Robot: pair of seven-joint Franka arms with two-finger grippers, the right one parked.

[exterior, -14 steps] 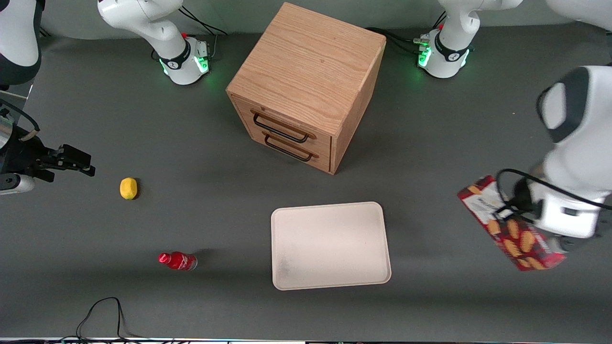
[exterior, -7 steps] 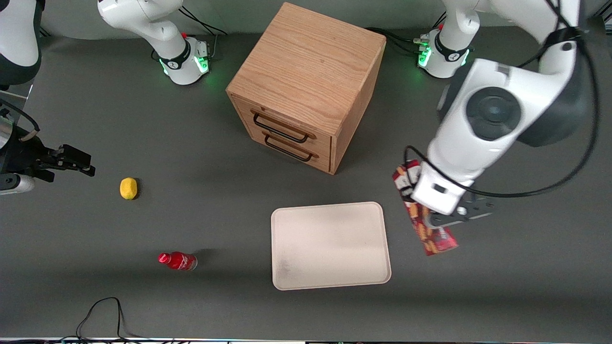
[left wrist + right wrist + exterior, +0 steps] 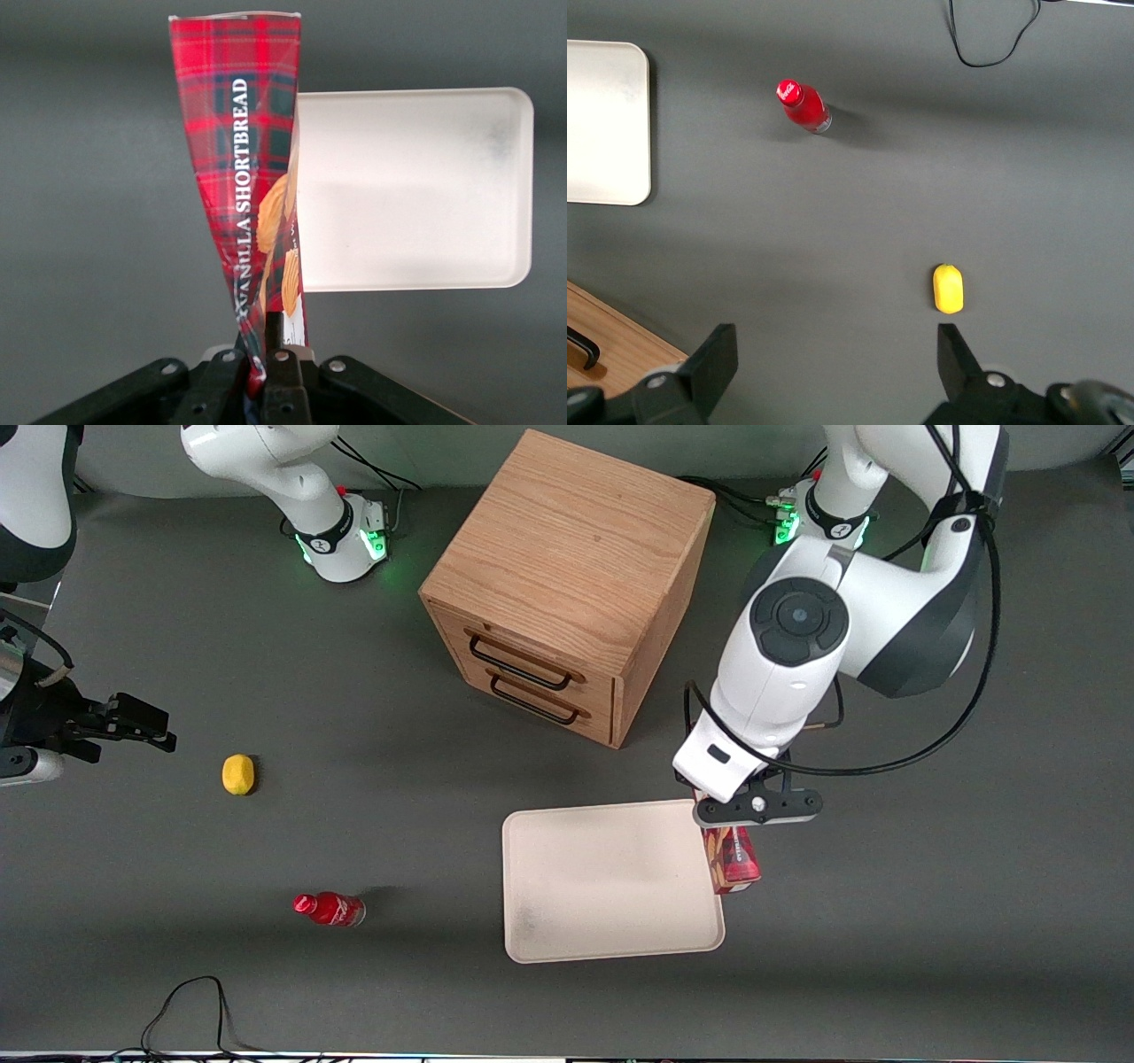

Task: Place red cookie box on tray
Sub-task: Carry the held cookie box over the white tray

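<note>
Gripper hangs over the tray's short edge on the working arm's end of the surface, and we see its jaws clamped tight on the red cookie box, squeezing the carton's end flat in the left wrist view. We see the box lifted off the surface, hanging down from the jaws, its lower end just above the tray's rim. In the front view the box overlaps that rim, partly over the tray and partly over the bare surface beside it. The tray is cream-white with rounded corners and sits flat mid-surface, toward the edge nearest the front camera; in the wrist view it shows past the box's long side. We read plaid print and "SHORTBREAD" lettering on the carton.

We note a wooden drawer cabinet farther from the front camera than the tray, turned at an angle, two dark handles on its front. Toward the parked arm's end we see a small red bottle lying on the surface and a yellow lemon-like object, well apart from each other. A black cable loops at the surface edge nearest the front camera.
</note>
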